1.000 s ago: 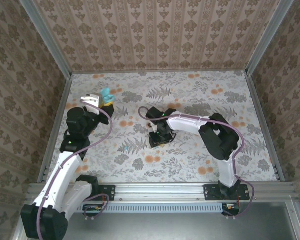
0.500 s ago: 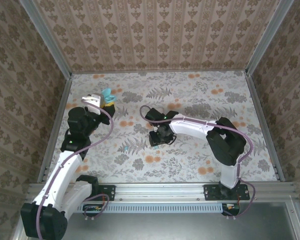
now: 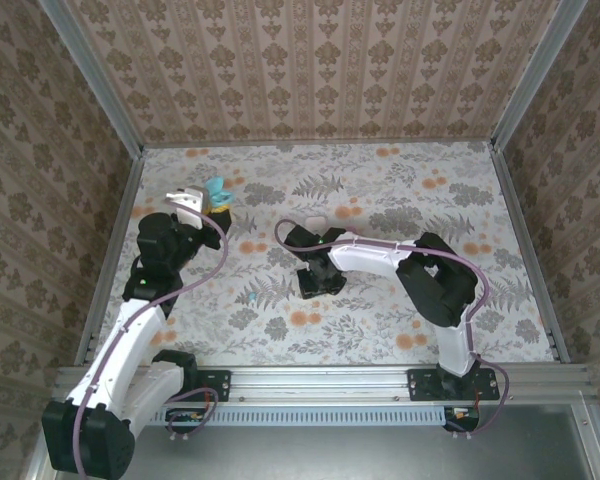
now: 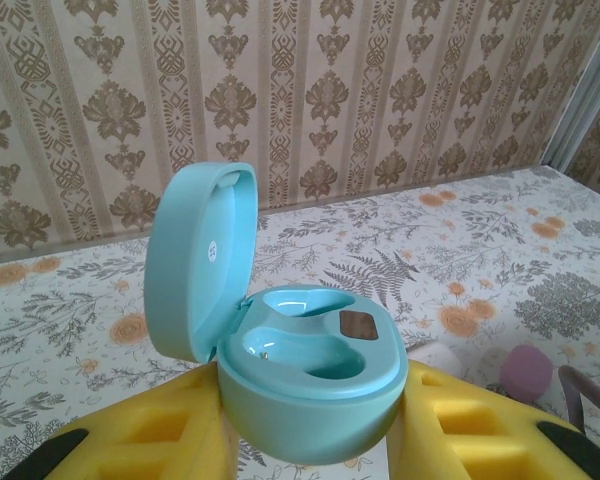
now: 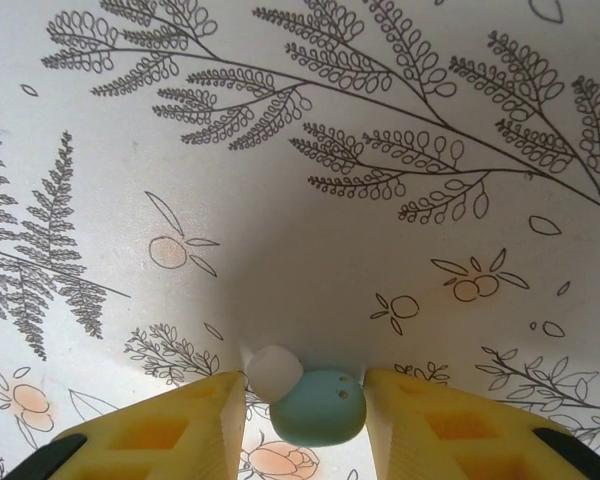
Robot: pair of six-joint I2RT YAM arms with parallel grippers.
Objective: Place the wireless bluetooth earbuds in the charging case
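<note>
Earbud [image 5: 315,408], teal with a white tip, lies on the table between the right gripper's open fingers; the left gripper [image 4: 315,415] clamps the open teal case [image 4: 305,365].

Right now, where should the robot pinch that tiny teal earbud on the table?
Pinch the teal earbud across its rounded teal body, coming down from above, one finger on each side. It lies on the table and the body is its widest part; the white tip pokes out at one end, too small to hold.
</note>
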